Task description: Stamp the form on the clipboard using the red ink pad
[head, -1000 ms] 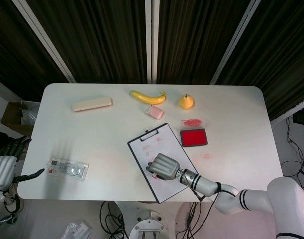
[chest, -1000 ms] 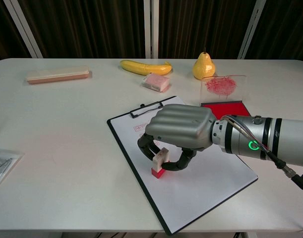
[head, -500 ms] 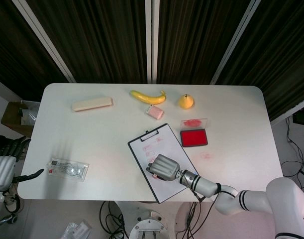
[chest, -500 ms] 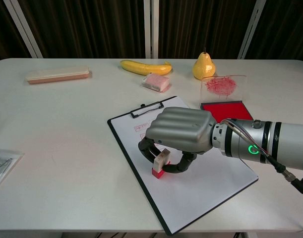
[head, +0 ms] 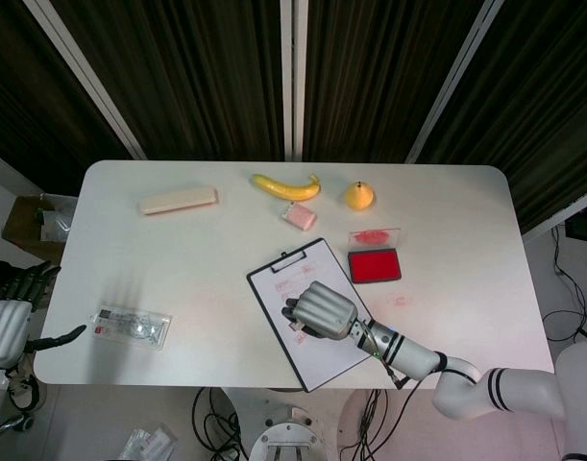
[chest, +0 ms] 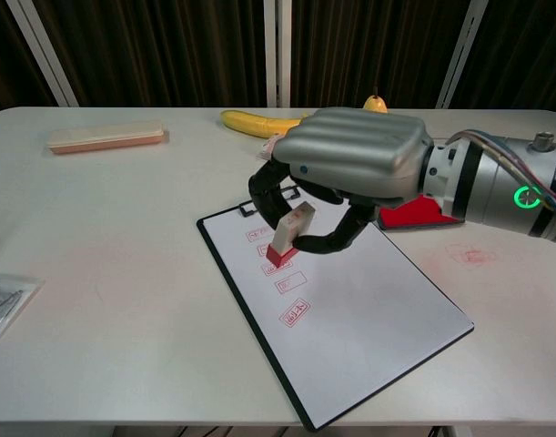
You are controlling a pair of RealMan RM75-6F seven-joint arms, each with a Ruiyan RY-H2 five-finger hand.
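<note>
your right hand grips the stamp between thumb and fingers, holding it tilted, red face down, above the upper part of the form. whether the red face touches the paper you cannot tell from the chest view. in the head view the hand covers the middle of the sheet.

the form lies on the clipboard, which sits skewed on the bench, clip end toward the far side. red stamp marks run down the page (one clear mark sits below the stamp, another between them).

the red ink pad lies just right of the clipboard, open, its clear lid smeared red and standing behind it. faint red marks show on the bench right of the clipboard.

far side of the bench: banana, pear, small pink packet, long pale case. a clear plastic bag lies near the left front edge.

your left hand hangs off the bench's left edge, fingers apart, holding nothing.
</note>
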